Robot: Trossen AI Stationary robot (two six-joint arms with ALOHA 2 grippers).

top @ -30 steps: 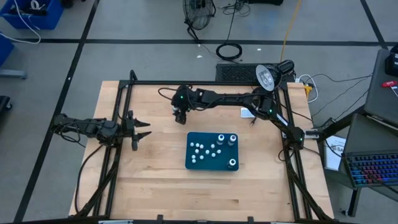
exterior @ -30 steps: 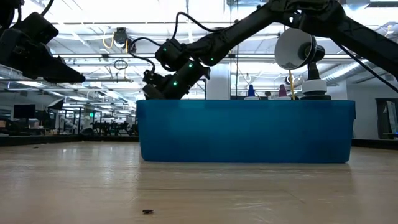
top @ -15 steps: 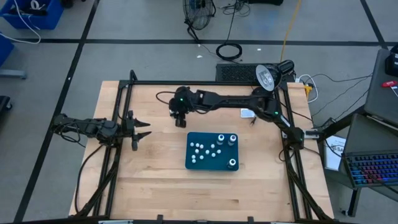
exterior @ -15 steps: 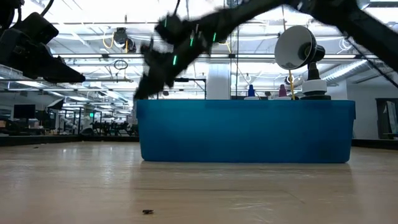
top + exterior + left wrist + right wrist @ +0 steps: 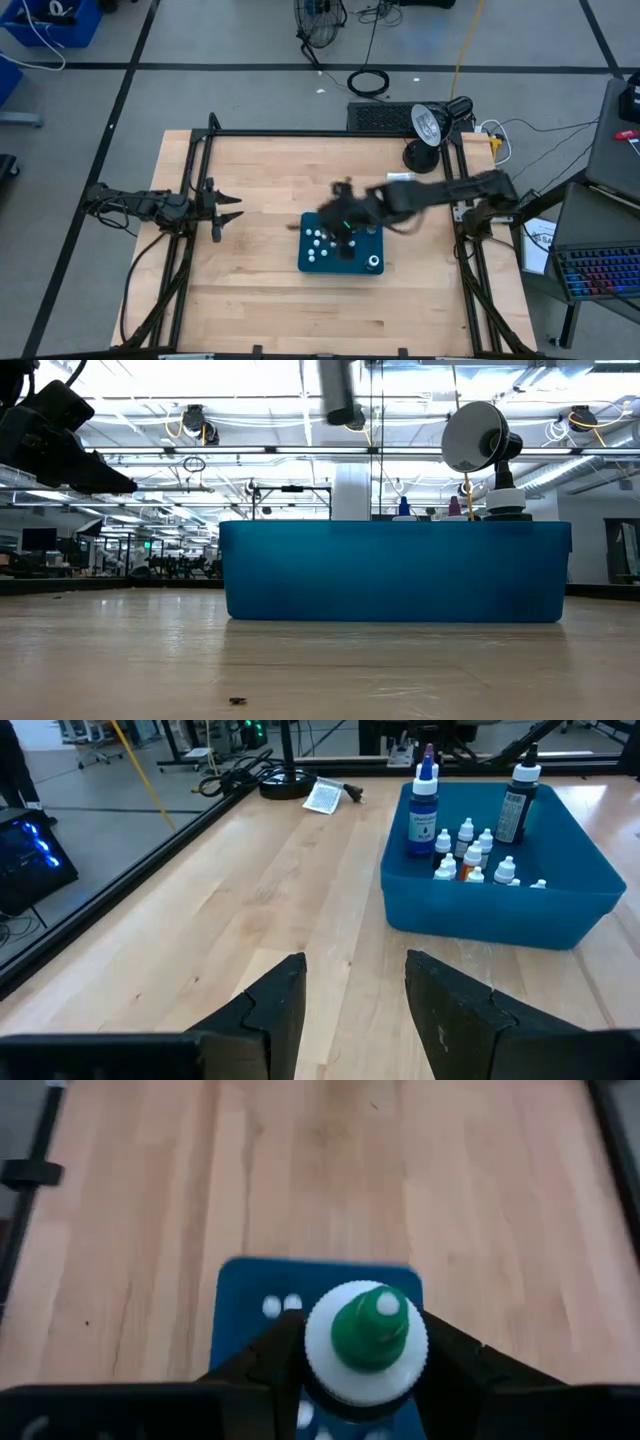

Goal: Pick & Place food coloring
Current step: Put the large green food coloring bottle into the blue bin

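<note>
Wood table (image 5: 250,270) with a black frame, grey floor around it. We use the blue bin (image 5: 310,262) as our landmark; it sits near table centre.

Right gripper (image 5: 365,1342) is over the bin, arm blurred in the high view, reaching in from the right side of the table. In its wrist view we see it clenched on a bottle (image 5: 366,1342) with a green tip and a white collar, one dark finger on each side of the collar. Bottle hangs above the bin, clear of the small bottles (image 5: 318,240) under it. We cannot see the held bottle's body colour.

Inside the bin we count several small white-capped bottles clustered together, plus a taller blue bottle (image 5: 423,808) and a dark bottle (image 5: 515,805) standing upright at the far side as seen from the left arm.

Left gripper (image 5: 228,212) waits well left of the bin, over the table's left edge, fingers (image 5: 276,1001) apart, holding nothing.

Low view shows the bin wall (image 5: 395,572) and a lamp (image 5: 478,440) behind it. Same lamp stands at the table's far right corner, beyond the bin.
</note>
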